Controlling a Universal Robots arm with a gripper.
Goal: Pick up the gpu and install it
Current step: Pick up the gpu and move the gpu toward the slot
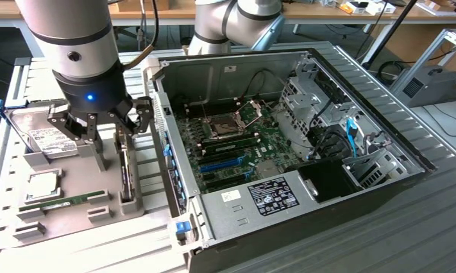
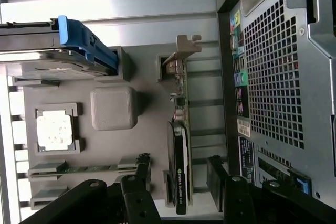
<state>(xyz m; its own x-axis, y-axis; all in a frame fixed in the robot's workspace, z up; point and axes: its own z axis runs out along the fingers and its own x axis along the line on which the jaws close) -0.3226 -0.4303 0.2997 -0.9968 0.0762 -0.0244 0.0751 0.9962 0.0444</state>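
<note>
The gpu [image 1: 125, 170] stands on its long edge in a slot at the side of the grey parts tray [image 1: 73, 173] nearest the computer case. In the wrist view the gpu [image 2: 181, 150] is a thin green board with a black face and a silver end bracket at its far end. My gripper [image 1: 120, 139] hangs just above it, open, with one finger [image 1: 96, 149] on the tray side and the other finger [image 1: 144, 116] on the case side. Seen from the wrist, my gripper [image 2: 177, 179] straddles the card with nothing held.
The tray [image 2: 152, 108] also holds a hard drive in a blue frame [image 1: 38, 133], a CPU [image 1: 43, 185] and a RAM stick [image 1: 73, 200]. The open computer case [image 1: 364, 131] lies at the exterior view's right, its motherboard [image 1: 228, 142] exposed. The case wall [image 2: 278, 77] stands close beside the gpu.
</note>
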